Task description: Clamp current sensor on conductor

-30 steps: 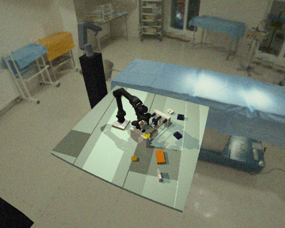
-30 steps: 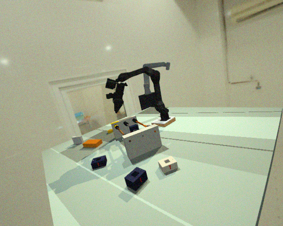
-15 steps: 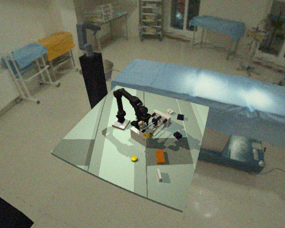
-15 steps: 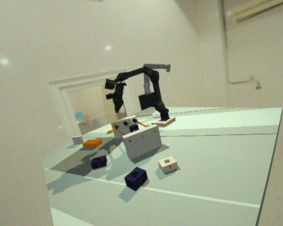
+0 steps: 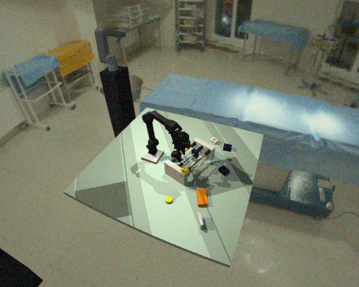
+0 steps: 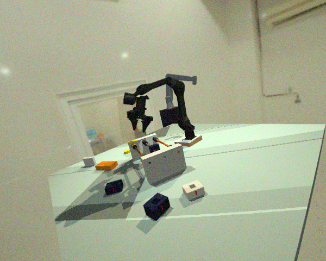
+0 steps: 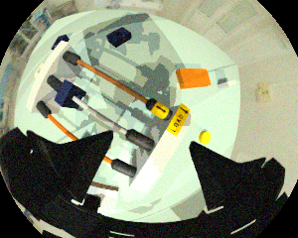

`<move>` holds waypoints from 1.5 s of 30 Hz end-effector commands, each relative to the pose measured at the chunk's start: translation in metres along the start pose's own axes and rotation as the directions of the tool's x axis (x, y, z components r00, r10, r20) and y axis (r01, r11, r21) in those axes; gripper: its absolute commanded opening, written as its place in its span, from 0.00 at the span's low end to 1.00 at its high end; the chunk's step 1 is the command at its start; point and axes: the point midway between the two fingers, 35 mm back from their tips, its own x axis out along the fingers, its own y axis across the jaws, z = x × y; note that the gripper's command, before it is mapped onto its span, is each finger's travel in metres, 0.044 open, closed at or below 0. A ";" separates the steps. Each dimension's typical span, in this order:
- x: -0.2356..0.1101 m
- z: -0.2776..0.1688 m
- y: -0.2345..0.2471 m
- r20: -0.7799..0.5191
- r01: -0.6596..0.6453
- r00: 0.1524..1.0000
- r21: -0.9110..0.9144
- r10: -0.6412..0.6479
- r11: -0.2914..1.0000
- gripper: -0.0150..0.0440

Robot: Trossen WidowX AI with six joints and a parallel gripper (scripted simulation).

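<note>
My gripper [image 6: 139, 130] [image 7: 153, 140] is open and empty, above the rack's LOAD end panel. The LOAD conductor [image 5: 198, 161] [image 6: 138, 150] [image 7: 114, 82] is orange, with a yellow arrow tag near the yellow LOAD marker [image 5: 184, 170] [image 6: 132, 141] [image 7: 179, 120]. Two navy blocks with red marks stand on the table: one [image 5: 224, 170] [image 6: 114, 187] [image 7: 119, 37] beside the rack, another [image 5: 227, 147] [image 6: 151, 210] [image 7: 61, 41] beyond its far panel. I cannot tell surely which is the open sensor. Another navy block [image 5: 194, 152] [image 6: 154, 147] [image 7: 70, 94] sits round the middle conductor.
The rack's end panels [image 5: 173, 172] [image 6: 165, 165] [image 7: 154, 166] stand upright. A cream block [image 5: 214, 140] [image 6: 191, 194] is beyond the far panel. An orange block [image 5: 201, 197] [image 6: 106, 165] [image 7: 194, 78], a yellow disc [image 5: 168, 199] [image 6: 126, 151] [image 7: 205, 137] and a white block [image 5: 200, 219] [image 6: 89, 161] lie past the LOAD end.
</note>
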 end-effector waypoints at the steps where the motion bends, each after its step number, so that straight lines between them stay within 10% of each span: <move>1: 0.009 -0.025 0.059 -0.095 -0.128 0.992 -0.709 0.085 0.694 1.00; 12: 0.013 -0.056 0.109 -0.191 -0.184 0.972 -0.981 0.139 -0.060 1.00; 26: 0.013 -0.098 0.152 -0.302 -0.047 0.940 -0.575 0.158 -0.817 1.00; 45: 0.016 -0.099 0.153 -0.304 -0.041 0.939 -0.557 0.158 -0.829 1.00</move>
